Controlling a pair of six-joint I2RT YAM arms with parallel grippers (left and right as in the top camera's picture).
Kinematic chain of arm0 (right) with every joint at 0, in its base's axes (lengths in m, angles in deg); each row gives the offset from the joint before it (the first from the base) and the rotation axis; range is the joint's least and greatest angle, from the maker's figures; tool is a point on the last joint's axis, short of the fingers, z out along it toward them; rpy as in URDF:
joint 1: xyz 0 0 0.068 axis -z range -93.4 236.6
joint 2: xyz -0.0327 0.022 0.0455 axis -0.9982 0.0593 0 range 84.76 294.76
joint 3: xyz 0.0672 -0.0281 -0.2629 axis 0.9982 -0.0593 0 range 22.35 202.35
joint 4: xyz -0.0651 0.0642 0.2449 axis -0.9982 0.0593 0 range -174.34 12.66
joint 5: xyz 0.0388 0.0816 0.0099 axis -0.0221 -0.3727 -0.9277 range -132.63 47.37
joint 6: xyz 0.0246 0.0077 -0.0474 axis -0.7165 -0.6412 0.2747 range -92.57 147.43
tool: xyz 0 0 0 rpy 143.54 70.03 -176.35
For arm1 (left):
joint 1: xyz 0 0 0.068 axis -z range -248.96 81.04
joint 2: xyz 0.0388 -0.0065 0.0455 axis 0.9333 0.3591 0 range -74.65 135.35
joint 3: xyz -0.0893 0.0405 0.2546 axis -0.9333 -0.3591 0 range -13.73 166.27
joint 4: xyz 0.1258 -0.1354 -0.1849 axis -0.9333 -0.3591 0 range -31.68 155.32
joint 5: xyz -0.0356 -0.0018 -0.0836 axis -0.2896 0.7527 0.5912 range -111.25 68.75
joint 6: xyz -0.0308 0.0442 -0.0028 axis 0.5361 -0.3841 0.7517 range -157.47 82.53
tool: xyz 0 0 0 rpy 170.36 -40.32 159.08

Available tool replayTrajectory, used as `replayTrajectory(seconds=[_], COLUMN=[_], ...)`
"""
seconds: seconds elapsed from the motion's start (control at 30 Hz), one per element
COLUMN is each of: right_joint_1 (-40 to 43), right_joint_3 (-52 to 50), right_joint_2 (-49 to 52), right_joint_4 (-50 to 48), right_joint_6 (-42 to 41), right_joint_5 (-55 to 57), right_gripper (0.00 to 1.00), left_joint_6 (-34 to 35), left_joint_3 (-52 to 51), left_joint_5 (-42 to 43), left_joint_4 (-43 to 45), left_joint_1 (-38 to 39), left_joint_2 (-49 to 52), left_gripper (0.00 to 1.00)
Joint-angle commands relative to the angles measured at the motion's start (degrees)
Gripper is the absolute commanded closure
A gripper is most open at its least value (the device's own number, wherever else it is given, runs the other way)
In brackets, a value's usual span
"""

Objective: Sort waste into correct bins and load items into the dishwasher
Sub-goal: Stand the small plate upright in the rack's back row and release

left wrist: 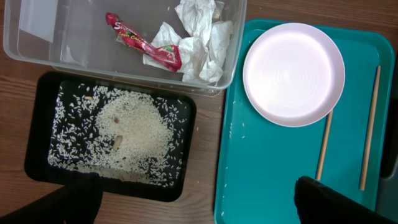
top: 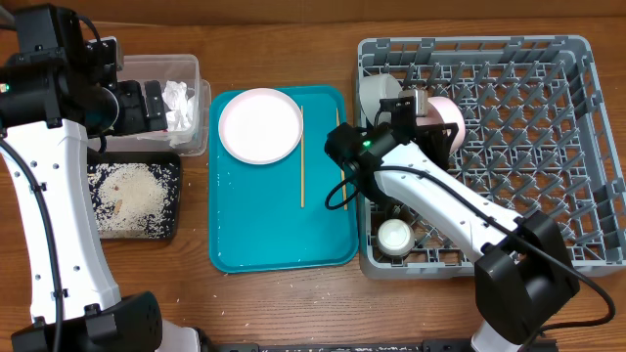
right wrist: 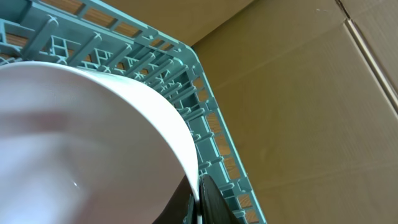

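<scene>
White dish (right wrist: 93, 137) on edge in the grey rack (top: 548, 117)
Right jaws pinch the pale pink dish's rim to stand it between pegs (top: 518, 88) near ten o'clock; left jaws wide, empty

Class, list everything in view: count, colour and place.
napkins: several, white, clear tub
wrapper: one, red, clear tub
clear tub: one, table's left
rice: many, whitish, black tray
black tray: one, beside tub
teal tray: one, centre
plate: one, pale pink, teal tray
chopsticks: two, wooden, teal tray
rack: one, grey, right
cup: one, white, rack
whitish dish: one, rack corner
pale dish: one, rack, gripped
left gripper: jaws open, over tub
right gripper: jaws shut on pale dish
</scene>
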Motion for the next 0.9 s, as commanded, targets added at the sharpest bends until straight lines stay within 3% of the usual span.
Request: replayTrajectory(seconds=[0.0, 0.43, 0.87], right_joint_1=[-0.5, -2.9, -2.4], right_joint_3=[-0.2, -0.5, -0.5], right_joint_2=[0.0, 0.1, 0.1], right_joint_4=[-0.8, -3.2, -6.4], right_joint_6=[-1.5, -1.5, -1.5], right_joint_5=[-0.2, -9.7, -4.9], right_gripper=[0.96, 0.96, 0.96], left_joint_6=[0.3, 0.3, 0.3], left_joint_3=[1.0, 1.0, 1.0], left_joint_5=[-0.2, -0.2, -0.2], left_joint_4=[0.0, 0.0, 0.0], left_joint_1=[0.1, 0.1, 0.1], left_joint_2=[-0.2, -0.2, -0.2], left_gripper=[0.00, 0.00, 0.00])
